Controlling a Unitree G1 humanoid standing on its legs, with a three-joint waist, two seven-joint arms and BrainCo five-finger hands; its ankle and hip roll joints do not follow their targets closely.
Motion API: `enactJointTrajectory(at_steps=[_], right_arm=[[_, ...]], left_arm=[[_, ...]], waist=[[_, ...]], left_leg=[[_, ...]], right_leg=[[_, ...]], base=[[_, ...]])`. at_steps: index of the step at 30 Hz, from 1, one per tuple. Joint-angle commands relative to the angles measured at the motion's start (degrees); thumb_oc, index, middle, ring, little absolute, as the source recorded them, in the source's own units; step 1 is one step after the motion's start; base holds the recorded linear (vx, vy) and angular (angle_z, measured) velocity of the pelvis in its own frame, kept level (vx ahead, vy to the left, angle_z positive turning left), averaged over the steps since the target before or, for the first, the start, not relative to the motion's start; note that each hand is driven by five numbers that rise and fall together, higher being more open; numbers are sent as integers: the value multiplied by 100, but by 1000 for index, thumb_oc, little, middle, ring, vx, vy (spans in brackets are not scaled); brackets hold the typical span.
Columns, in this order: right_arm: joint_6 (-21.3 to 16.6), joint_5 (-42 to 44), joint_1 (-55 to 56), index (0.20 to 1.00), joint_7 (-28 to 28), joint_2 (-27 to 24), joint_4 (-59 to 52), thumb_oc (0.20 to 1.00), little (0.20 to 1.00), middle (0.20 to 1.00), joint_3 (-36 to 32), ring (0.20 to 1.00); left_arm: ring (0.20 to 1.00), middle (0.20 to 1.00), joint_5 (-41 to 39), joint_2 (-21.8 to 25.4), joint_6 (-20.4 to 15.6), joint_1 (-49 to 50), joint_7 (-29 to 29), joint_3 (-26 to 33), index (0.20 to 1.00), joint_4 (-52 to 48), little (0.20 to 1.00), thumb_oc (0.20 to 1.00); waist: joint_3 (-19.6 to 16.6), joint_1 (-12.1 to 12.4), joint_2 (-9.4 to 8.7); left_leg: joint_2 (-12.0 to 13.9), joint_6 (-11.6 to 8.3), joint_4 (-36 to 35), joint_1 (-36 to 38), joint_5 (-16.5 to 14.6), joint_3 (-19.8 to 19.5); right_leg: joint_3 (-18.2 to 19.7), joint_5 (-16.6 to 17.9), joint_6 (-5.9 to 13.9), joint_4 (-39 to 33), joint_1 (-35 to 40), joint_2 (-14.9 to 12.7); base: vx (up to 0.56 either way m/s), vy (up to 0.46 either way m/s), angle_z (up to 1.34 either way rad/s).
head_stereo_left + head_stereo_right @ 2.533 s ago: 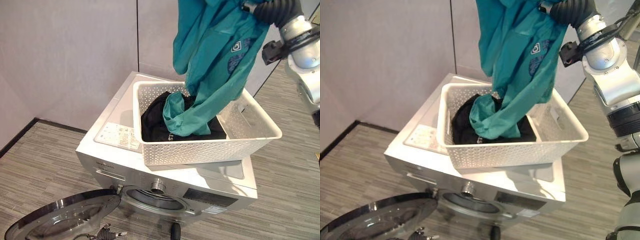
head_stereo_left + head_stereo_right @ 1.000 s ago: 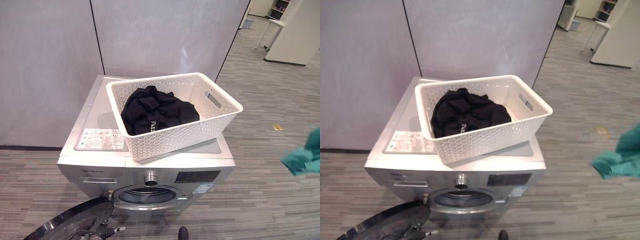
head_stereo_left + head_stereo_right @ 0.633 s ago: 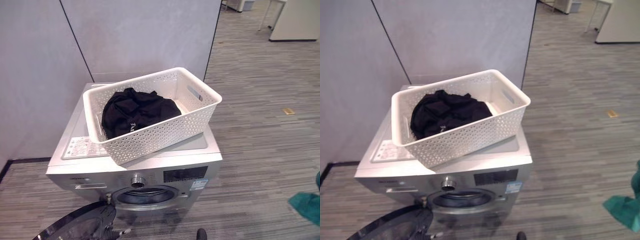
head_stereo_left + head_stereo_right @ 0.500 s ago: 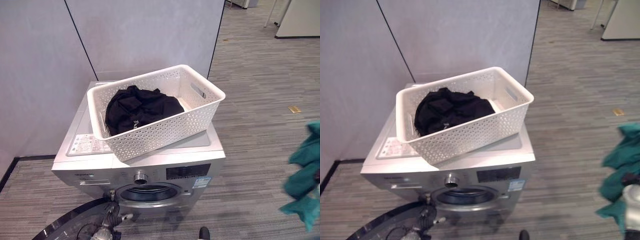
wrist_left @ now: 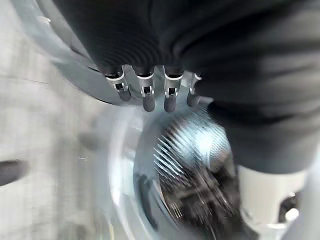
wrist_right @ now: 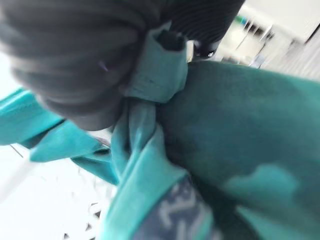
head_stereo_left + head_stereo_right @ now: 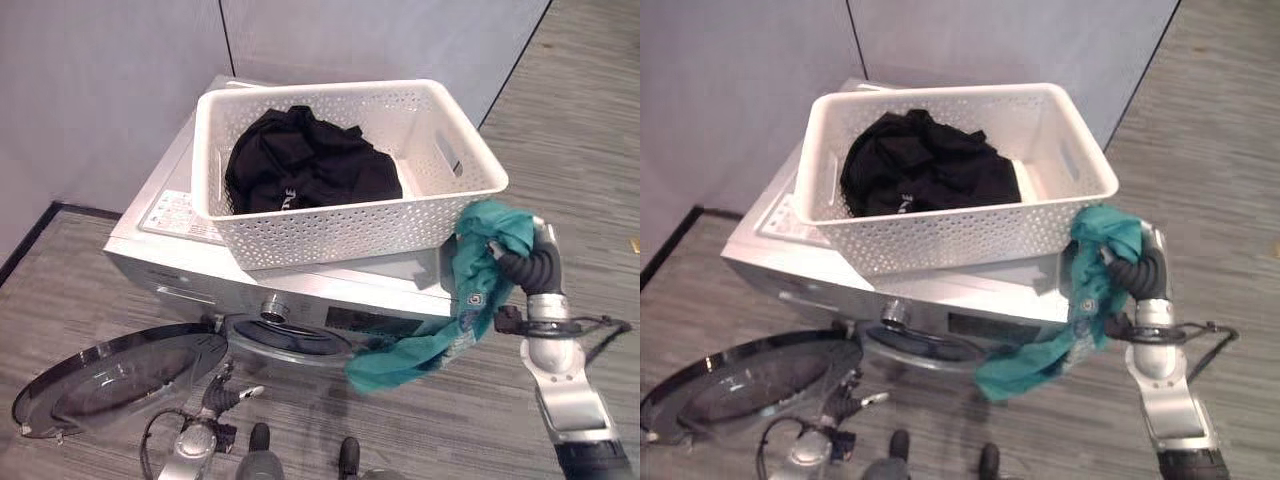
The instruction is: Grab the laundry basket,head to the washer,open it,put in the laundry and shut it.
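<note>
A: What lies farthest left?

B: The round glass door (image 7: pixel 120 385) of the silver front-loading washer (image 7: pixel 300 300) hangs open, low over the grey wood-grain floor (image 7: pixel 60 300). The robot's left hand (image 5: pixel 150 95) is just in front of it; in its wrist view the dark-tipped fingers (image 5: pixel 148 102) are straight and relaxed, holding nothing, over the washer's drum opening (image 5: pixel 195 165).

A: And on top of the washer?

B: A white perforated plastic laundry basket (image 7: pixel 340 230) sits there, turned a little askew, with a crumpled black garment (image 7: pixel 305 165) inside.

A: Where is the other piece of laundry?

B: To the right, outside the basket. The right hand (image 7: pixel 497 247) is curled tight around a bunched teal garment (image 7: pixel 470 290), level with the basket's right corner. The cloth dangles down in front of the washer's control panel, and its low end hangs near the drum opening.
</note>
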Motion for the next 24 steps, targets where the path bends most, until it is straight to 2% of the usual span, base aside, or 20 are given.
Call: enactJointTrajectory(at_steps=[1,2,4,5,7,8,9,11,14,19,24], right_arm=[[-358,379,-249,200,-53,-194,-281,200,200,200,-21,200],[-407,561,-566,200,58,-177,-197,200,200,200,304,200],[-475,757,-832,200,164,-119,-87,200,200,200,615,200],[-493,831,-775,200,212,-77,-115,200,200,200,615,200],[-483,893,-595,200,283,-62,-189,200,200,200,564,200],[-466,869,-511,200,258,-66,-285,200,200,200,540,200],[-461,869,-506,200,260,-69,-292,200,200,200,531,200],[-404,817,-534,200,316,-82,-328,200,200,200,658,200],[-386,817,-613,200,353,-14,-294,200,200,200,788,200],[-301,876,-824,200,394,273,-327,200,200,200,1218,200],[-202,958,-692,200,579,316,-600,200,200,200,1367,200]], left_arm=[[1000,1000,-36,212,-325,-596,-31,429,1000,30,1000,1000],[1000,1000,-98,360,-416,-532,-58,433,1000,-362,1000,1000],[1000,1000,-169,469,-470,-385,-85,460,1000,-763,1000,1000],[1000,1000,-160,470,-458,-326,-91,487,1000,-948,1000,1000],[1000,1000,-185,427,-447,-261,-161,419,1000,-1112,1000,1000],[1000,1000,-186,318,-460,-459,-162,211,1000,-1294,1000,1000],[1000,1000,-185,314,-460,-466,-160,206,1000,-1290,1000,1000],[1000,1000,-135,281,-411,-637,-224,-57,1000,-1682,1000,1000],[1000,1000,28,269,-372,-815,-238,-284,1000,-1837,1000,1000],[1000,1000,454,-99,-211,-1358,-82,-859,1000,-1795,1000,1000],[1000,1000,178,-53,-30,-970,-430,-1120,1000,-2235,1000,1000]], waist=[[147,-282,-269],[184,-290,-342],[108,-272,-368],[52,-298,-326],[-15,-385,-230],[58,-477,-177],[53,-465,-176],[126,-568,-97],[190,-575,-94],[296,-644,-142],[218,-596,-118]], left_leg=[[-285,385,0,-269,-499,581],[-237,412,404,-96,-1000,221],[-192,472,548,136,-1357,-249],[-134,471,391,221,-1280,-438],[-45,459,27,429,-1264,-310],[-54,420,-173,477,-1207,-92],[-55,421,-193,481,-1195,-83],[-214,468,-448,515,-1241,19],[-315,522,-494,528,-1267,81],[-563,669,-498,508,-1338,265],[-665,767,-576,684,-1347,352]], right_leg=[[145,-523,554,71,149,-475],[288,-352,591,133,-147,-617],[512,-251,625,76,-353,-563],[610,-215,658,24,-392,-498],[663,-186,675,5,-371,-443],[623,-101,706,0,-500,-535],[631,-98,707,0,-509,-536],[739,105,775,0,-768,-607],[862,208,808,0,-885,-640],[1056,396,923,18,-1076,-807],[1051,412,968,58,-1017,-935]], base=[[-221,42,7],[-287,57,-34],[-110,42,-107],[44,36,-78],[-12,111,-38],[-92,143,-13],[-179,223,39],[-143,195,26],[-93,122,-27],[-84,96,-35],[-16,45,-20]])
